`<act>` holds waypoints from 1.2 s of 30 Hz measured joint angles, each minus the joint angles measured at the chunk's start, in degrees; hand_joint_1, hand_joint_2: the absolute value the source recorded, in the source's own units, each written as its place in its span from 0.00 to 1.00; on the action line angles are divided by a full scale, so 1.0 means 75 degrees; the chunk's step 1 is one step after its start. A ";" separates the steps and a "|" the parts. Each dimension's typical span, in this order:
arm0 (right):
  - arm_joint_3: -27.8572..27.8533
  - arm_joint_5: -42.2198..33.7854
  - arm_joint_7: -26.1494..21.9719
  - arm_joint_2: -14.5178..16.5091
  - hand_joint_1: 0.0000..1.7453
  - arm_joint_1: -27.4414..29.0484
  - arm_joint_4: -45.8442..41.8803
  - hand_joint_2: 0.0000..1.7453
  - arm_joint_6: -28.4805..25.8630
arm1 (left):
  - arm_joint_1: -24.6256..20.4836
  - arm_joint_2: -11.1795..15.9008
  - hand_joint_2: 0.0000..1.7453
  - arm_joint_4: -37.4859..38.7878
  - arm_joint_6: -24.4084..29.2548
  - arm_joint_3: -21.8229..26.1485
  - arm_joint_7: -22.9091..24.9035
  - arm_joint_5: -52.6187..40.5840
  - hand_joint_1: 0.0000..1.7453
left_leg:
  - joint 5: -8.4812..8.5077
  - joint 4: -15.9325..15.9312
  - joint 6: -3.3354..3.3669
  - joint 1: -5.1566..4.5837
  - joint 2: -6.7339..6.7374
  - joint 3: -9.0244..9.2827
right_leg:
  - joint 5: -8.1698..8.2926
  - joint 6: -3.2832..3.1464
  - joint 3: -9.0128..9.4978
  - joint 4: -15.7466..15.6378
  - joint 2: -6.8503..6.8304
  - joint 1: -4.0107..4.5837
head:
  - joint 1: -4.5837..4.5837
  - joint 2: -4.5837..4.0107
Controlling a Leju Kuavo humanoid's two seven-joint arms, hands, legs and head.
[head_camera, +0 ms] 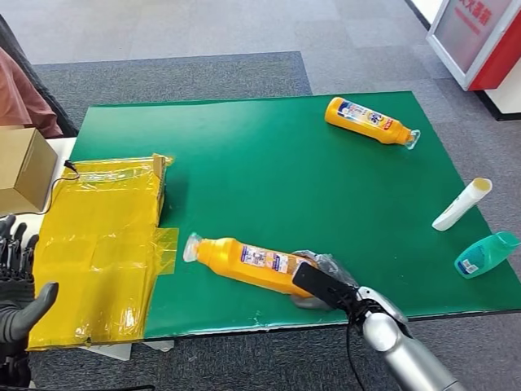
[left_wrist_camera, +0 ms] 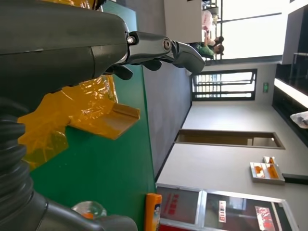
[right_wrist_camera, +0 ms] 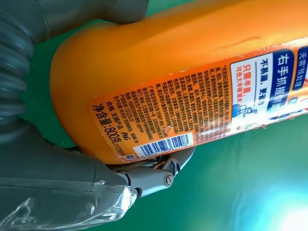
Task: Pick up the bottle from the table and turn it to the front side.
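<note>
On green mat [head_camera: 258, 163]: orange bottle [head_camera: 246, 261] flat, back label up; right robot hand [head_camera: 319, 285] apparently gripping base.

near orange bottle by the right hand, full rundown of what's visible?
The near orange bottle lies on its side on the green mat, near the front edge, clear cap toward the yellow plastic sheet. It looks like glossy plastic. The upward label is the back one: dense small print, a barcode, blue and white panels. The right hand is at its base, fingers touching the underside; whether it is lifted cannot be told.
</note>
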 joint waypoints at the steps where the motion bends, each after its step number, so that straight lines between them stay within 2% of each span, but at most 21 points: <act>1: -0.0091 -0.0134 -0.0047 0.0018 1.00 0.0007 -0.0037 1.00 0.0020 | 0.0000 -0.0005 1.00 0.0015 -0.0011 -0.0001 0.0001 -0.0003 0.00 | 0.0000 0.0000 0.0000 0.0000 0.0000 0.0000 | 0.0000 0.0000 -0.0001 0.0000 0.0000 0.0000 | -0.0001 0.0000; 6: -0.0510 -0.0938 -0.0376 0.0123 1.00 0.0022 -0.0199 1.00 0.0294 | -0.0011 -0.0023 1.00 0.0073 -0.0034 -0.0014 0.0003 0.0012 0.00 | 0.0001 0.0000 -0.0001 0.0000 0.0000 0.0000 | 0.0000 0.0000 -0.0002 0.0000 0.0000 0.0000 | -0.0001 0.0000; 12: -0.0987 -0.2541 -0.1098 0.0435 1.00 0.0042 -0.0348 1.00 0.0804 | -0.0127 -0.0031 1.00 0.0224 -0.0050 -0.0271 0.0003 0.0321 0.00 | 0.0003 0.0000 -0.0003 0.0001 0.0000 0.0001 | 0.0000 0.0000 -0.0002 0.0000 0.0000 0.0000 | -0.0001 0.0000; 24: -0.1603 -0.5954 -0.1374 0.1149 1.00 0.0099 -0.0390 1.00 0.2016 | -0.0245 -0.0132 1.00 0.0790 0.0191 -0.1488 -0.0117 0.0663 0.00 | 0.0002 0.0000 -0.0002 -0.0001 0.0000 0.0000 | 0.0001 0.0001 -0.0003 0.0000 0.0000 -0.0002 | -0.0001 0.0000; 28: -0.1647 -0.6286 -0.1455 0.1322 1.00 0.0154 -0.0412 1.00 0.2165 | -0.0346 -0.0117 1.00 0.0831 0.0256 -0.1802 -0.0133 0.0651 0.00 | 0.0003 0.0000 -0.0003 0.0000 0.0000 0.0000 | 0.0001 0.0000 -0.0004 0.0000 0.0000 -0.0001 | -0.0001 0.0000; 36: -0.1634 -0.6298 -0.1497 0.1698 1.00 0.0245 -0.0405 1.00 0.2154 | -0.0610 -0.0098 1.00 0.0866 0.0311 -0.2237 -0.0090 0.0637 0.00 | 0.0004 0.0000 -0.0002 0.0000 0.0000 0.0000 | 0.0001 0.0000 -0.0003 0.0001 0.0000 0.0000 | 0.0000 0.0000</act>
